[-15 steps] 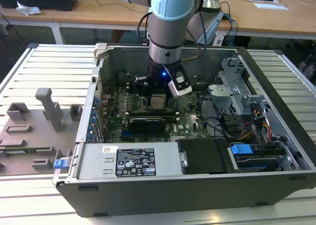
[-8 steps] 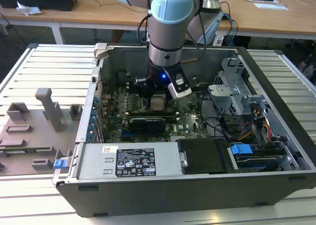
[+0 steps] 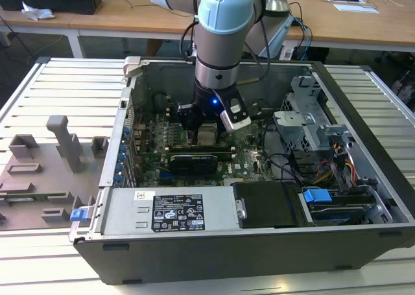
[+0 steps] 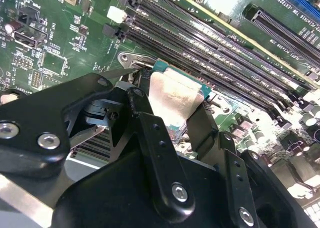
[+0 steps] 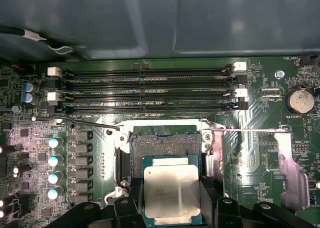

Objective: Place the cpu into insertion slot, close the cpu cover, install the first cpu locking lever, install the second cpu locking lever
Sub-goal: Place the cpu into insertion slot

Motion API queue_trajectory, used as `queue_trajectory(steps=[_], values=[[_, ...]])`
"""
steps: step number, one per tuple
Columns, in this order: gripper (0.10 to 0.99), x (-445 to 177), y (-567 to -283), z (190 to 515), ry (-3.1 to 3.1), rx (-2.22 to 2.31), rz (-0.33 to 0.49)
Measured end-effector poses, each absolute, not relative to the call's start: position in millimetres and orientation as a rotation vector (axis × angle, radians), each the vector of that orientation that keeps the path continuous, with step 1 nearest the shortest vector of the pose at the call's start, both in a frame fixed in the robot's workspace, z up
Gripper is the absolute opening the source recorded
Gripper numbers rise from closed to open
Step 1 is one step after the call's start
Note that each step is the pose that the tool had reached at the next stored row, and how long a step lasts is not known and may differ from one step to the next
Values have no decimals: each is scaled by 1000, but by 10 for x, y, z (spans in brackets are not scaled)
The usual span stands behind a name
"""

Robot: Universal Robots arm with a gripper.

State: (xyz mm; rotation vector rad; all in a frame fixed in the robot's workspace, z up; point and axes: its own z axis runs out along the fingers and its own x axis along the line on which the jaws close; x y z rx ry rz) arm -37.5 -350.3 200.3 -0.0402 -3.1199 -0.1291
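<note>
While the big dark-grey steel computer case [image 3: 259, 249] lies open with the pale-blue-jointed robot arm [image 3: 224, 23] reaching inside, the green motherboard [image 5: 265, 112] spreads beneath the black two-finger gripper [image 5: 171, 202]. Its fingers [image 5: 210, 195] are clamped on opposite edges of the cpu [image 5: 172, 188], a flat square chip with a silver-grey metal top, and hold it level. Just beyond the fingertips lies the insertion slot [image 5: 162, 144], a square socket with a dark pin field and silvery rim, its pins bare. The chip seems to overlap the socket's nearer side, but whether it touches cannot be told. Two thin wire levers [image 5: 75, 122] reach out to either side of the fingers, clear of the socket. Placing well probably means squaring the chip's edges to the rim, keeping it flat, lowering straight and never dragging across the pins.
</note>
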Motion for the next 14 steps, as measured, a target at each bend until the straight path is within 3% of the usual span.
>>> queue_trajectory(steps=[8, 14], values=[[541, -374, -3502, 2009, -3120, -40, -131], [541, -374, -3498, 2358, -3120, -40, -129]])
